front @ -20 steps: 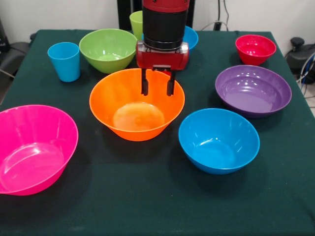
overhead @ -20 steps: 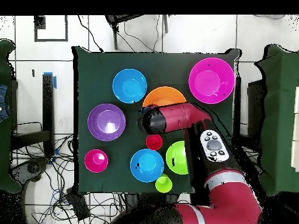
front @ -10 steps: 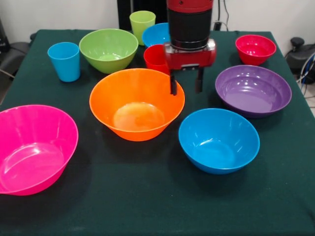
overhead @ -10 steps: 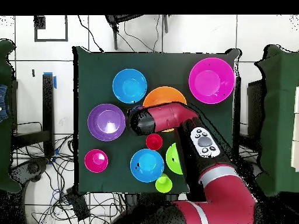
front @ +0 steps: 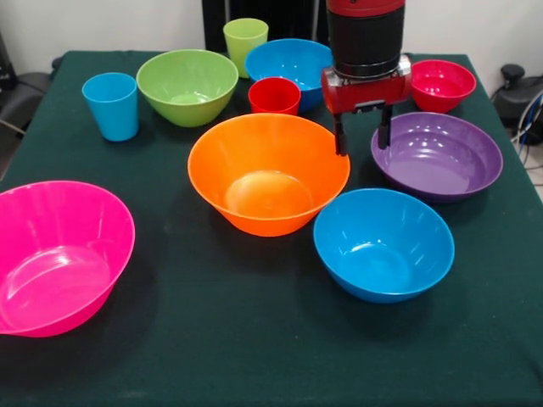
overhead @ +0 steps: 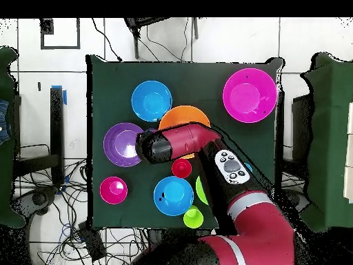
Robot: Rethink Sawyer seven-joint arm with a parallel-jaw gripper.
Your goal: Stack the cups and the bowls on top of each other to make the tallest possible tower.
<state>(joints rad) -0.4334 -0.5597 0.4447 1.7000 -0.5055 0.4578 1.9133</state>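
Observation:
My gripper (front: 362, 136) hangs open and empty between the orange bowl (front: 267, 174) and the purple bowl (front: 437, 155), its left finger right at the orange rim. A blue bowl (front: 383, 243) sits in front of it. Behind it stand the red cup (front: 274, 95), a second blue bowl (front: 288, 59), the green cup (front: 245, 36) and the small red bowl (front: 440, 83). The green bowl (front: 187, 85), light blue cup (front: 112, 104) and pink bowl (front: 59, 254) are to the left. Every piece stands singly, and no tower is in view. Overhead, the arm covers part of the orange bowl (overhead: 180, 116).
The dark green table cloth (front: 254, 339) has an open stretch along its front edge. Overhead, the arm (overhead: 227, 165) crosses the table and hides most of the green bowl (overhead: 201, 188). Cables lie on the floor around the table.
The gripper has moved right, from over the orange bowl to the gap beside the purple bowl. The orange bowl has slid right with it, and the front blue bowl has shifted slightly right.

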